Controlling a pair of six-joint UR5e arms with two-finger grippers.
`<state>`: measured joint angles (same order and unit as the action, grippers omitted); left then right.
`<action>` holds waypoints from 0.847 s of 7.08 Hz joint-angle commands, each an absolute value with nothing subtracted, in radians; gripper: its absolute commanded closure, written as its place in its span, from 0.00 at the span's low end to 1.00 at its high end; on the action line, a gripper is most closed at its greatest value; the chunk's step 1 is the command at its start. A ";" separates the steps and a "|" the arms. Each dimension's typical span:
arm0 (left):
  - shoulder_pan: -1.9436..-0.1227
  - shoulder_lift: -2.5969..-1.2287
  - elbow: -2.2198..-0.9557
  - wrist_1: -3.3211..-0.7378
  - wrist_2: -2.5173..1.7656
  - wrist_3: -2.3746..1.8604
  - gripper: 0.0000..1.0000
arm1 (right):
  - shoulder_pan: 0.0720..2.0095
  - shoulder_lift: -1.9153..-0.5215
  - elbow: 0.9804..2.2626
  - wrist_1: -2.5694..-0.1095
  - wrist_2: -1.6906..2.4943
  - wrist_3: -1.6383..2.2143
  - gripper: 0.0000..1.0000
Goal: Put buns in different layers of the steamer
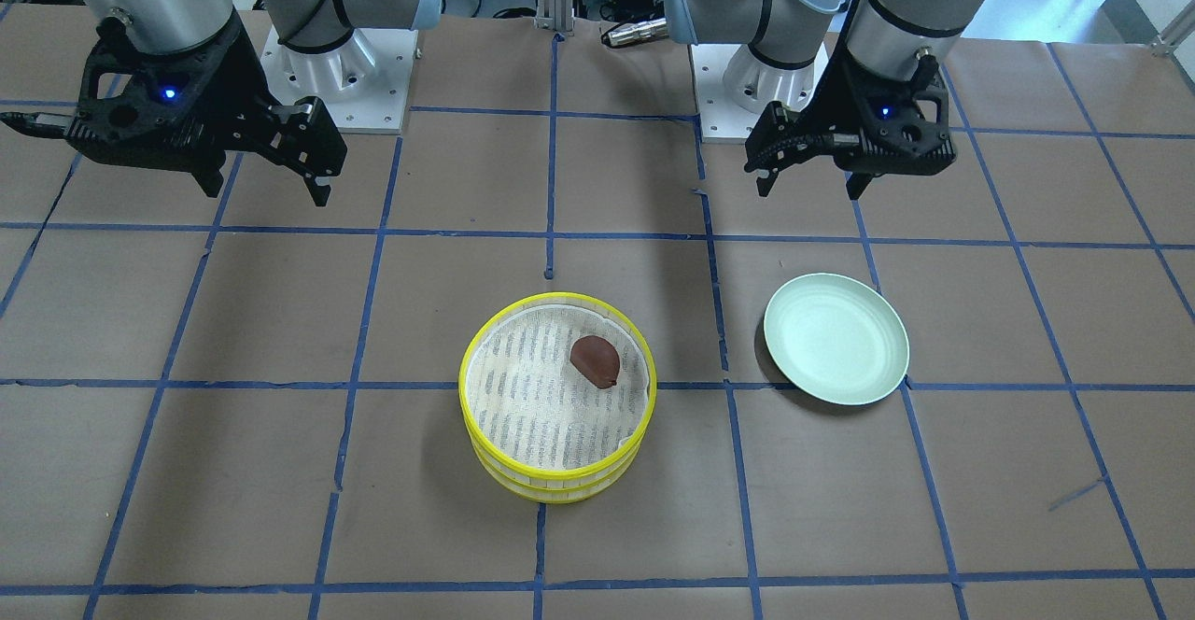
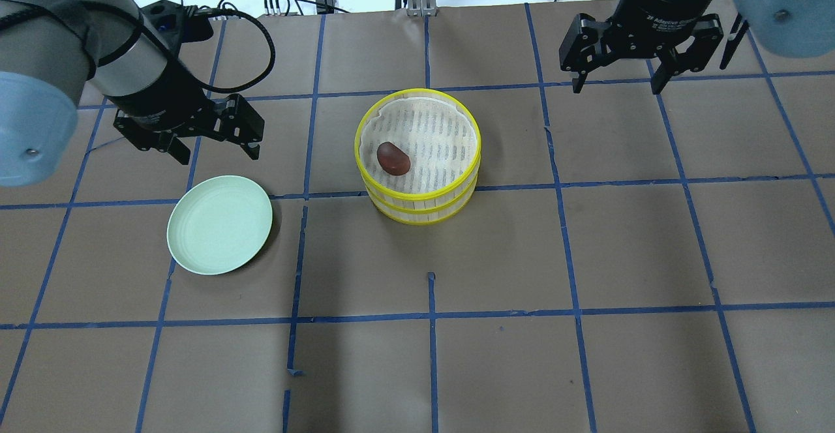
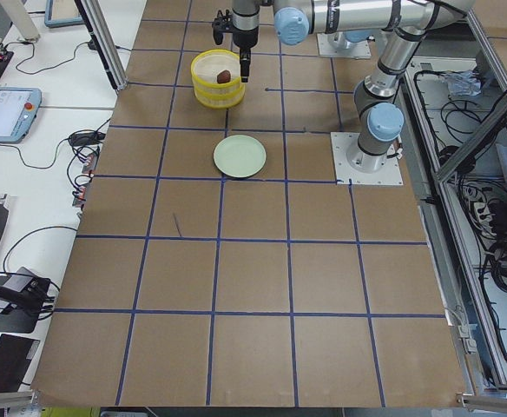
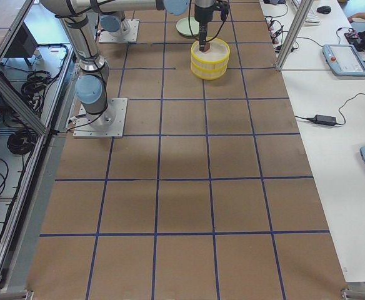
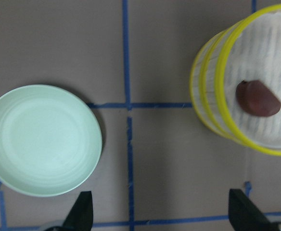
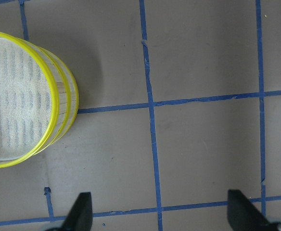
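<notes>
Reading this as done or nearly done: brown bun (image 2: pixel 393 158) lies in the top layer (image 2: pixel 443 139), off-centre toward the side facing the plate (image 2: pixel 220 224), resting on the striped cloth floor and clear of the yellow rim. Top layer is seated square on the lower layer (image 2: pixel 421 214), rims aligned, so the stack looks stable. White bun shows in no view; the upper floor covers the lower layer completely, so I can't tell if it's inside, though that would fit the task. Plate is bare, sitting on the bench (image 2: pixel 587 257) well apart from the stack on the robot's left. Left tool (image 2: pixel 216 152) hovers above the bench near the plate's far edge, fingers apart, holding nothing. Right tool (image 2: pixel 616 86) hangs well off to the other side, fingers also spread, nothing between them. Both sit high and clear of the stack, the left still moving, the right at rest: no contact, no risk of nudging the layers. Only open item is confirming what's in the lower layer.
</notes>
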<state>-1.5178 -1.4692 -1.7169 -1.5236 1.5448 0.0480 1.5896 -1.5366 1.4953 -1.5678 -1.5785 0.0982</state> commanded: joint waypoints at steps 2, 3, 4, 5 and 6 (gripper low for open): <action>-1.517 -1.390 -1.720 -1.661 1.592 0.052 0.00 | 1.591 -1.536 1.487 -1.565 -1.580 0.098 0.00; -1.522 -1.396 -1.717 -1.658 1.592 0.052 0.00 | 1.591 -1.534 1.480 -1.554 -1.580 0.097 0.00; -1.522 -1.396 -1.701 -1.658 1.579 0.052 0.00 | 1.588 -1.534 1.473 -1.536 -1.578 0.094 0.00; -1.522 -1.408 -1.695 -1.648 1.574 0.055 0.00 | 1.582 -1.534 1.456 -1.508 -1.578 0.068 0.00; -1.520 -1.416 -1.695 -1.614 1.574 0.057 0.00 | 1.577 -1.534 1.457 -1.506 -1.578 0.033 0.00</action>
<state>-1.5211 -1.4064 -1.6985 -1.6420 1.5764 0.0547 1.5826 -1.5341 1.4622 -1.5181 -1.5786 0.0671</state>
